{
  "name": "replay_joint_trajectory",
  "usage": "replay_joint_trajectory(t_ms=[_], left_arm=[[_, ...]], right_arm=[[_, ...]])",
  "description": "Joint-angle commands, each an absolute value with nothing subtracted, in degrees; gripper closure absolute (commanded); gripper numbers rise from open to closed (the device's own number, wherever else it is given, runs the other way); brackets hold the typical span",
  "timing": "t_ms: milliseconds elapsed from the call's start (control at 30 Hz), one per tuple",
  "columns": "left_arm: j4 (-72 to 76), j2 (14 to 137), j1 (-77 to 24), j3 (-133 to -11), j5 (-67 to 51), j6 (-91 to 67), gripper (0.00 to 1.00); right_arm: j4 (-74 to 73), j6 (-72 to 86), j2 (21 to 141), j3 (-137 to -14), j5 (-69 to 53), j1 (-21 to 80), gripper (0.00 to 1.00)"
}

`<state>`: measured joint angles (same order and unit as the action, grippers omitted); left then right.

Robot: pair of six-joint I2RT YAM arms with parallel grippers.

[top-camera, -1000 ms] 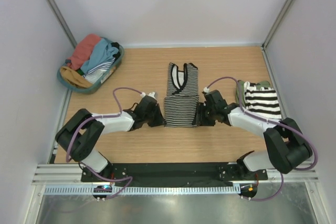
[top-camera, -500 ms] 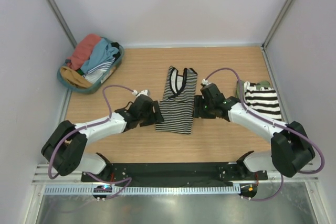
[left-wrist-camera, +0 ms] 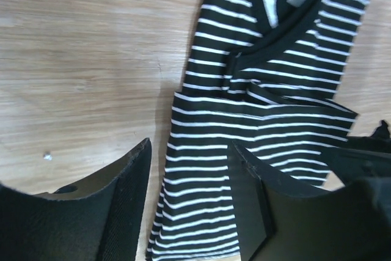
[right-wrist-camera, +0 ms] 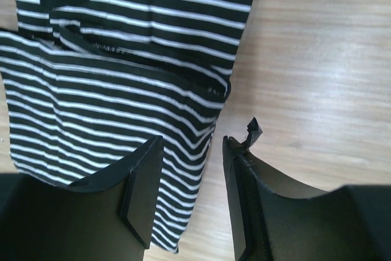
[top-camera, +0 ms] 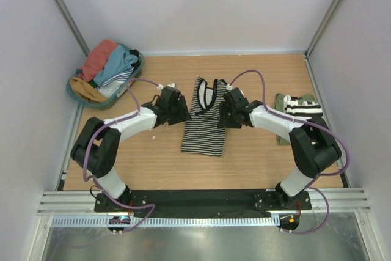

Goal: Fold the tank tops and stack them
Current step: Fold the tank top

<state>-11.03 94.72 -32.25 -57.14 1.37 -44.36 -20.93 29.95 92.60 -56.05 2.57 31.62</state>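
From above, the striped top point(top-camera: 206, 123) lies mid-bench point(top-camera: 263, 163) between both arms; the left wrist shows the left claw point(left-wrist-camera: 190, 145) spread, empty, over its edge; the right wrist, the right claw point(right-wrist-camera: 193, 140) likewise.

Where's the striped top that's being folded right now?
Top view, centre: the striped top lies between the left gripper and the right gripper.

Round teal basket point(top-camera: 141, 61) stands at the far left corner of the wood-grain table point(top-camera: 256, 163), close to the left wall. White wall panels point(top-camera: 195, 10) enclose three sides. One small pale speck point(left-wrist-camera: 47, 157) lies on bare wood.
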Motion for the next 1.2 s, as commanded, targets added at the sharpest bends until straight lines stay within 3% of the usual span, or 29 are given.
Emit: replay_joint_trajectory(t_ms=[0,200,267,433,467,500,633,767,933,1033,1167], left_arm=[[-10.0,97.6,-32.3,-60.6,0.2,-43.2,0.44],[-9.7,102.3,-32.1,-62.6,0.2,-43.2,0.48],[-9.5,102.9,-32.1,-62.7,0.2,-43.3,0.52],[-7.0,104.2,-32.1,-62.4,-1.6,-42.9,0.83],[-6.5,104.6,-32.1,-62.8,-2.3,-42.8,0.97],[-6.3,104.9,-32.1,-62.9,-2.6,-42.9,1.0],[-3.8,103.6,-32.2,-59.6,-1.2,-46.2,1.0],[1.7,97.5,-32.8,-49.1,2.1,-50.9,1.0],[4.0,92.8,-33.6,-44.6,4.0,-52.3,0.99],[3.1,92.1,-33.6,-45.8,4.1,-50.5,0.9],[0.3,91.6,-33.6,-48.9,5.4,-48.8,0.69]], right_arm=[[-18.2,30.0,94.3,-59.9,4.4,31.3,0.5],[-17.9,29.2,97.3,-61.9,4.2,30.7,0.58],[-17.6,29.1,97.4,-61.8,3.7,30.1,0.67],[-17.1,28.6,97.4,-62.0,3.0,29.4,0.84],[-17.1,28.3,97.5,-62.2,2.9,29.3,0.86],[-17.3,28.2,97.6,-62.3,2.9,29.2,0.89],[-17.2,27.9,98.3,-62.9,1.8,28.6,0.98],[-16.9,27.4,97.9,-62.1,0.9,28.3,0.99],[-16.4,27.1,95.5,-60.3,0.7,28.2,0.99],[-16.7,26.7,94.6,-59.9,-2.0,28.2,0.99],[-16.4,26.6,94.1,-59.7,-2.6,28.3,0.99]])
